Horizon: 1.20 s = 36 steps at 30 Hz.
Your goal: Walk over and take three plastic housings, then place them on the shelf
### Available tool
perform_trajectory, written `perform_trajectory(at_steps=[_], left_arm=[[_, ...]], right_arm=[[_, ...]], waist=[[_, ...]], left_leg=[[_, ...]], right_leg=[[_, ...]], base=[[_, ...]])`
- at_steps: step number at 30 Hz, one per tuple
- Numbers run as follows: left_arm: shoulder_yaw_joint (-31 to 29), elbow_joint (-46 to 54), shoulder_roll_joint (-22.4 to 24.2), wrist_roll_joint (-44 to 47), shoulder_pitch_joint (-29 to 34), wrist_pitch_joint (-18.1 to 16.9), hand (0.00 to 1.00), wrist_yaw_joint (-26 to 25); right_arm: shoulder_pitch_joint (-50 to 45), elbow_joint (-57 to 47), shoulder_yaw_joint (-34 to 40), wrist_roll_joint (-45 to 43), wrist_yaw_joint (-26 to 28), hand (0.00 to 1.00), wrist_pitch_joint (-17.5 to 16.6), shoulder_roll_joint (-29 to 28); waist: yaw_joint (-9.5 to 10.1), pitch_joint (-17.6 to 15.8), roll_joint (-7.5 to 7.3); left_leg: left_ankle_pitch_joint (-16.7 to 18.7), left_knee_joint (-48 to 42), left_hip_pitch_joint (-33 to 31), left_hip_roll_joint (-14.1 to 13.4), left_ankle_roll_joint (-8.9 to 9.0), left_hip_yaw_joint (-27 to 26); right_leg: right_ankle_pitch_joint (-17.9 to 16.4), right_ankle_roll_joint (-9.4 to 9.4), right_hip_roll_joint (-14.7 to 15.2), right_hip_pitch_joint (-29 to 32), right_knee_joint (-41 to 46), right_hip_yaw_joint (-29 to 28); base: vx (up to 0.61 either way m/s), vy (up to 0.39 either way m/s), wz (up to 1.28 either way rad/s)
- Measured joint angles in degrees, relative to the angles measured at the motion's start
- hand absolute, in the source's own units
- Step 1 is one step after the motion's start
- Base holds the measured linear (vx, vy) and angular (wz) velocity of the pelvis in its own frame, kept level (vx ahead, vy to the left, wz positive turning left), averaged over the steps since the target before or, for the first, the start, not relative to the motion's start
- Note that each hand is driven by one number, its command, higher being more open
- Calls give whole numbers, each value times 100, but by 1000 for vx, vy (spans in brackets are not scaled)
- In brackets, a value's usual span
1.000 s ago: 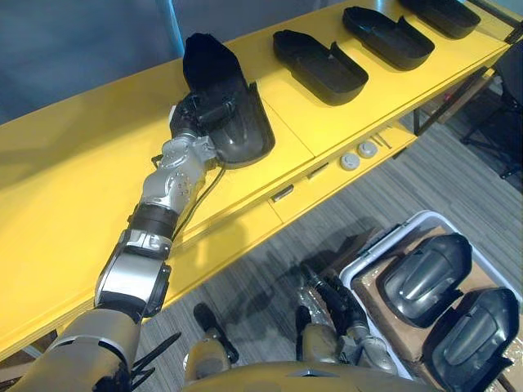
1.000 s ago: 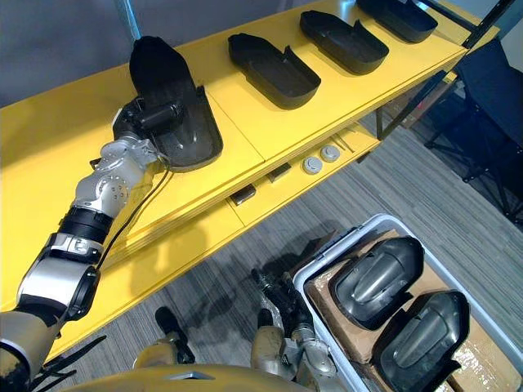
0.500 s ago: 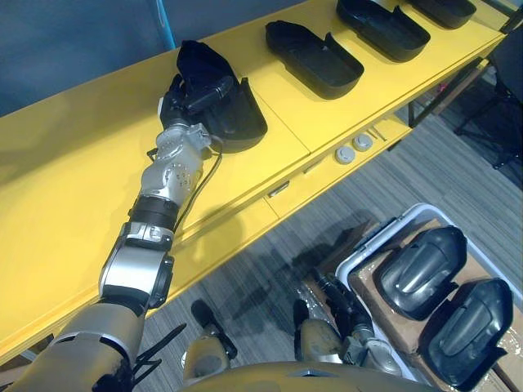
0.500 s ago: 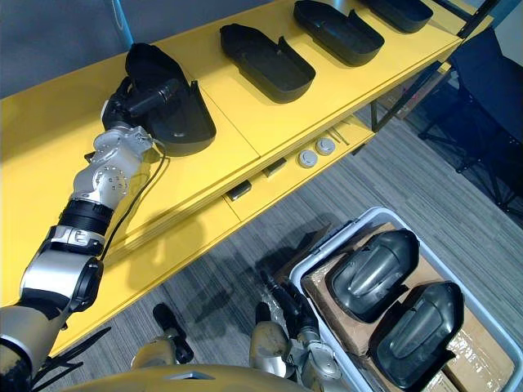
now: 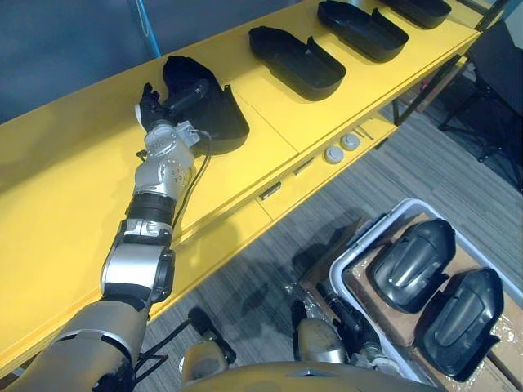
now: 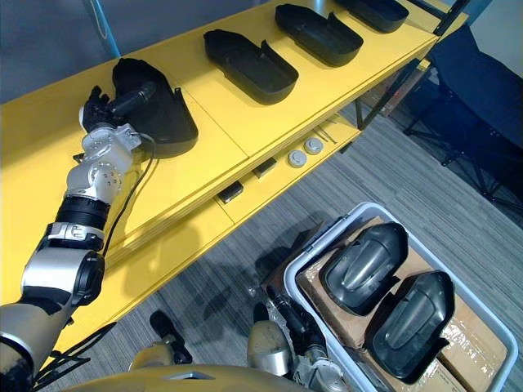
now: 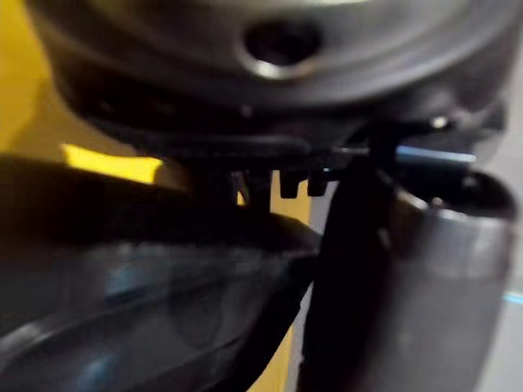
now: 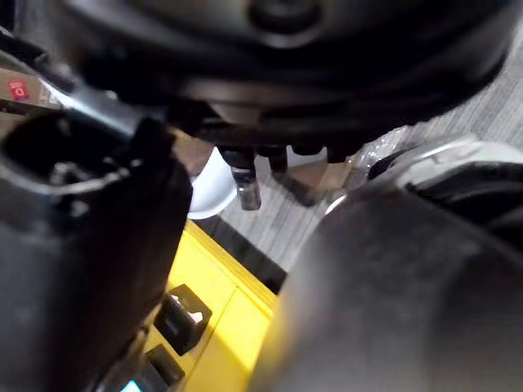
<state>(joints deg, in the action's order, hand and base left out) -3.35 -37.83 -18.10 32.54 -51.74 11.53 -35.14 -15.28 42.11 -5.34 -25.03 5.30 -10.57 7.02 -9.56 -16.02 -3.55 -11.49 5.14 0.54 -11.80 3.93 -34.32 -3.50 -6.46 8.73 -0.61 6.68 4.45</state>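
A black plastic housing (image 5: 214, 116) lies hollow side up on the yellow shelf (image 5: 73, 188). My left hand (image 5: 160, 124) is at its left end. The thumb (image 5: 188, 94) lies across the rim and the fingers (image 5: 148, 98) stand spread just outside the housing, so the hand is open. Three more housings (image 5: 296, 61), (image 5: 361, 28), (image 5: 421, 10) sit in a row further right along the shelf. Two housings (image 5: 409, 261), (image 5: 458, 314) lie dome side up in a white bin (image 5: 359, 245) on the floor. My right hand (image 5: 343, 314) hangs low beside the bin, fingers relaxed.
A lower yellow shelf board carries two round grey discs (image 5: 333, 153), (image 5: 350, 141) and small dark parts (image 5: 268, 190). A dark chair (image 6: 474, 106) stands past the shelf's right end. Grey carpet (image 5: 433, 163) lies between shelf and bin.
The housing in my left hand went from tilted up to lying flat on the shelf. The fingers have come out from under it and spread. The camera has swung, shifting the whole scene.
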Motion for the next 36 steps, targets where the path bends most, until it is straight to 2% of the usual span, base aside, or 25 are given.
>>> perform_trajectory(at_steps=[9, 17, 21, 26, 31, 36], left_arm=[[-199, -67, 16, -867, 21, 514, 100, -482], [-171, -114, 149, -1822, 269, 828, 100, -405], [31, -112, 159, -2265, 432, 1019, 100, -244], [307, -104, 168, -2675, 786, 1029, 100, 12], [554, -78, 173, -3554, 998, 966, 100, -24], [743, 538, 170, -3451, 1418, 323, 100, -364]], right_arm=[[-8, 5, -34, -12, -10, 100, -4, 35], [-47, 123, -29, -12, 5, 100, -4, 77], [-80, 207, 29, -10, 43, 100, -6, 79], [-266, 362, 39, 120, 45, 100, -13, 181], [-528, 573, 79, 223, 29, 100, 7, 205], [-621, 658, 199, 229, 36, 100, 13, 134]], waist=[[-5, 46, 52], [-20, 289, 147], [-12, 391, 187], [-7, 588, 310], [3, 633, 365], [13, 709, 364]], left_leg=[[6, 1, 102, 1, 5, 33], [-1, 1, 106, 7, -3, 98], [6, 2, 207, 10, 6, 116], [37, 3, 203, 8, 46, 135], [21, 4, 203, 8, 33, 174], [19, 3, 202, 15, 32, 208]], right_leg=[[-1, 0, 1, -127, -7, 31], [1, -3, 6, -163, -7, 85], [-2, -1, 8, -280, -11, 97], [-41, 48, 8, -306, -19, 143], [-39, 42, 8, -333, -17, 176], [-49, 27, 12, -349, -10, 192]], base=[[-1, -1, 0], [2, -3, 2], [0, 0, 0], [-2, -4, 3], [1, -2, 2], [5, -3, 2]])
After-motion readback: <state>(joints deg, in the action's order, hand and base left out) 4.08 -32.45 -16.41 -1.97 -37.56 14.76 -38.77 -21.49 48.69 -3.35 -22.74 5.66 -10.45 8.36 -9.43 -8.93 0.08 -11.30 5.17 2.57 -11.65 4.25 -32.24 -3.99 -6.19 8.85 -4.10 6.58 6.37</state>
